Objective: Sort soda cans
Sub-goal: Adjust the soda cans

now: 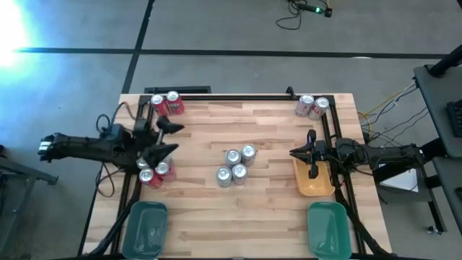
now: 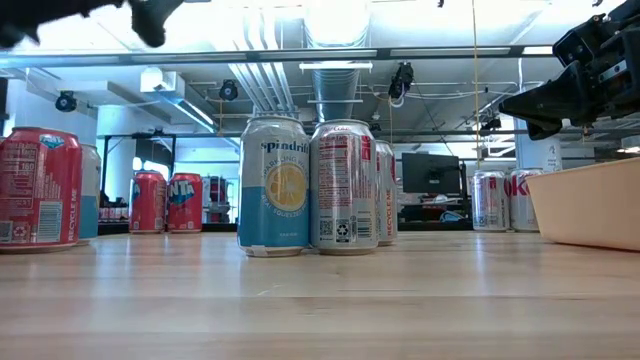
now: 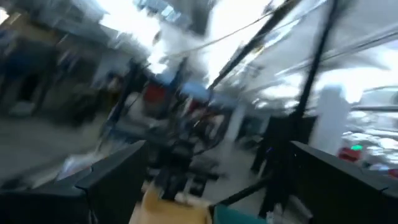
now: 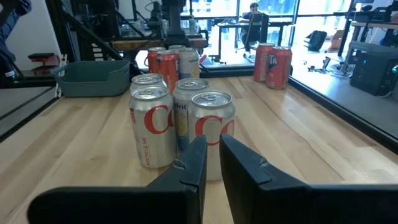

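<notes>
On the wooden table, three trays sit along the near and right edges. Two teal trays, one at the near left and one at the near right, look empty from above. An orange tray lies just beyond the right teal one, and no can shows in it.

The cans stand in four clusters. Four silver-topped cans group at the table's centre; the right wrist view shows them as pale cans with red lettering, one with a blue and yellow label. Two red cans stand at the far left corner, two pale cans at the far right corner, and two red cans at the left edge. A further can with a pale blue label stands behind the left-edge pair.

The left gripper hovers above the left edge, just beside the red pair there, its fingers spread wide and holding nothing. Its wrist view is smeared and shows the blurred room beyond the two dark fingers, with bits of orange and teal below.

The right gripper reaches in from the right, over the far end of the orange tray, pointing at the centre cluster. Its fingers stand close together with a narrow gap, gripping nothing.
</notes>
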